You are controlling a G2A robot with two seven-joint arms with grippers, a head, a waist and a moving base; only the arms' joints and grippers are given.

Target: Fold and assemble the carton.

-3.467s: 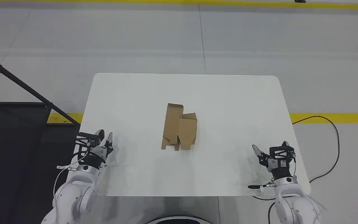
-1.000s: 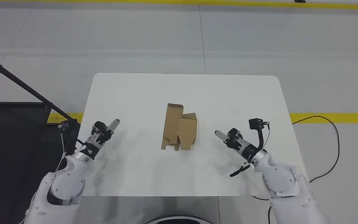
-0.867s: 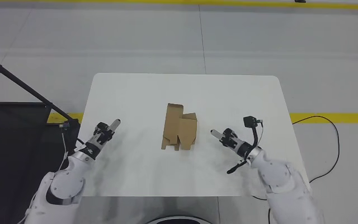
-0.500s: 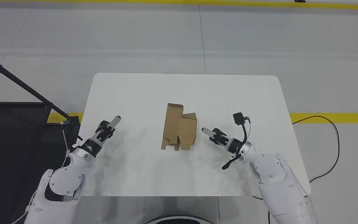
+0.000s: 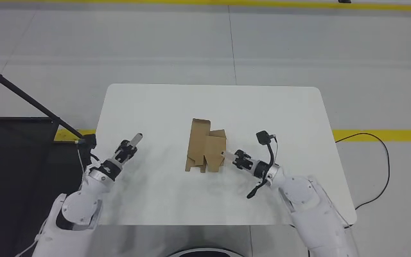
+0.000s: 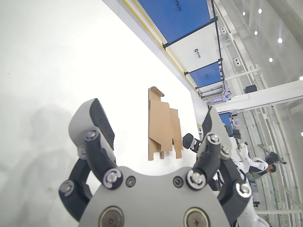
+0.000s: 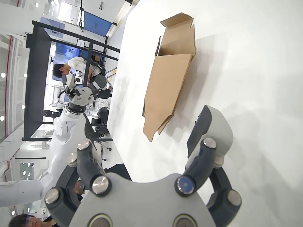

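At the left of the white table [image 5: 270, 115], the left gripper [image 5: 133, 141] hung over the near left part of the tabletop, pointing toward the middle. In its own wrist view the left gripper [image 6: 156, 119] had its two fingers [image 6: 103, 121] spread wide, with nothing between the dark ribbed pads and only the bare table [image 6: 47, 60] under them. It was well apart from the carton and touched nothing.

The carton [image 5: 205, 149] lay at the middle of the table, a brown cardboard blank, flattened and not assembled, its long side running away from the robot. Its left part reached farther back than its right part, and the near end showed notched flaps. From the left wrist the carton [image 6: 161, 128] looked flat against the tabletop. From the right wrist the carton [image 7: 170, 76] showed its far flaps lifted a little off the table [image 7: 248, 48].

To the right, the right gripper [image 5: 231, 157] sat just beside the carton's right edge, near its front corner, with its tip toward the cardboard. Its wrist view showed the right gripper [image 7: 145, 128] wide open, fingers [image 7: 201, 131] far apart, the carton's near flap corner lying just ahead of the gap and not pinched. Whether a fingertip touched the cardboard could not be told.
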